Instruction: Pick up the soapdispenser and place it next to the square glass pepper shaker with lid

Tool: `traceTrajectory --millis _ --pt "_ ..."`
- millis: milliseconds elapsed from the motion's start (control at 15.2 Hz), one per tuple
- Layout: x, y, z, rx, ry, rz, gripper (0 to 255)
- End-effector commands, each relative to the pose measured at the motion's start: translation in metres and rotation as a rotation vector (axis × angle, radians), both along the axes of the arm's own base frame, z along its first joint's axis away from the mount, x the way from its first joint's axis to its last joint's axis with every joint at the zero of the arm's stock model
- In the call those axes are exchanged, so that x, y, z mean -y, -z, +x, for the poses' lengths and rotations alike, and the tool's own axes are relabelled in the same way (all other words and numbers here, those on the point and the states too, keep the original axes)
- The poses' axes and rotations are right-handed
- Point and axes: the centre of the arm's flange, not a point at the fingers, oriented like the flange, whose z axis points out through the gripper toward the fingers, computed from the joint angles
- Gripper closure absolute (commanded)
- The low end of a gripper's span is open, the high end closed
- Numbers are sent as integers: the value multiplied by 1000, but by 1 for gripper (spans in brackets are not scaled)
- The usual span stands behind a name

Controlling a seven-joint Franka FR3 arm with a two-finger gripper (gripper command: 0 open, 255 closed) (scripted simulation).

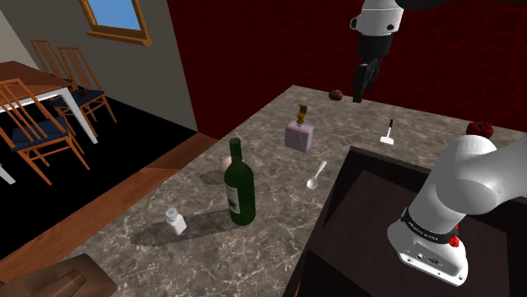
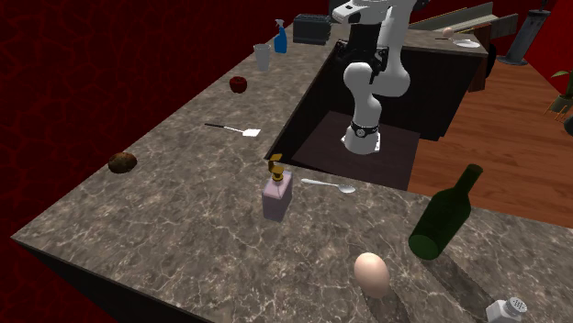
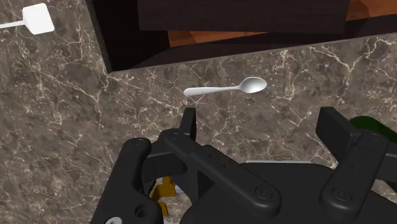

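The soap dispenser (image 1: 300, 132) is a pale pink square bottle with a gold pump, standing upright mid-counter (image 2: 277, 195). My gripper (image 1: 364, 85) hangs high above the counter, beyond the dispenser, open and holding nothing. In the wrist view the fingers (image 3: 135, 167) stand wide apart around the gripper (image 3: 234, 137), and the dispenser's gold pump (image 3: 165, 189) peeks out beneath the hand. The pepper shaker (image 1: 176, 221), small and pale with a lid, stands near the counter's front edge (image 2: 508, 310), past a green bottle (image 1: 240, 187).
An egg (image 2: 371, 273) lies beside the green bottle (image 2: 446, 217). A spoon (image 1: 317, 175) and a white spatula (image 1: 388, 133) lie near the dark stand (image 1: 372, 211). A brown lump (image 1: 336, 94) and an apple (image 1: 480, 129) sit at the far edge. Chairs (image 1: 34, 126) stand beyond.
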Motion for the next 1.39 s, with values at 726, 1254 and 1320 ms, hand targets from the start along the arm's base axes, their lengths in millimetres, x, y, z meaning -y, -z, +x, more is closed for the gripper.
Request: traceTrajectory --millis 726,1254,1320 --pt "62 105 63 124 -50 25 0" --pt "103 176 119 215 -86 44 0" --pt "108 185 126 226 -91 46 0"
